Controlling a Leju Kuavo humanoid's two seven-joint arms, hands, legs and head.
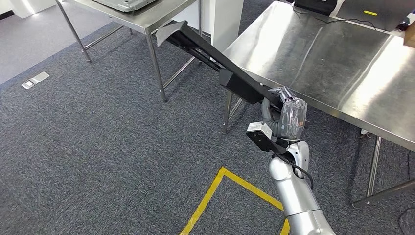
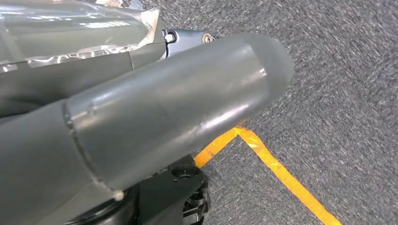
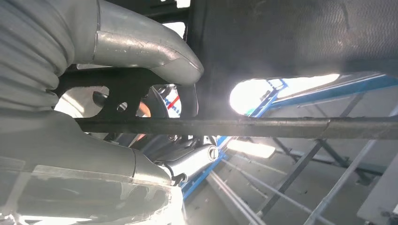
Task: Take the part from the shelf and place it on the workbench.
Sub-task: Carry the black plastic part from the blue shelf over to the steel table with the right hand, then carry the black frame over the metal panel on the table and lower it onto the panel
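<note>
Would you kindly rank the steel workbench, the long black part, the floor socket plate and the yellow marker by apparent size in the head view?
1. Steel workbench
2. Long black part, held by the right robot hand
3. Floor socket plate
4. Yellow marker, which lies farther away, so its ranking against the plate is unsure.

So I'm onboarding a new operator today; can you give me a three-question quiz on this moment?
1. True or false: the part already lies flat on the workbench.
2. Which hand holds the part? A) left B) right C) both
3. Fill in: the tape on the carpet is ____.

Key: 1 false, it is held in the air, reaching out over the carpet; 2 B; 3 yellow.
</note>
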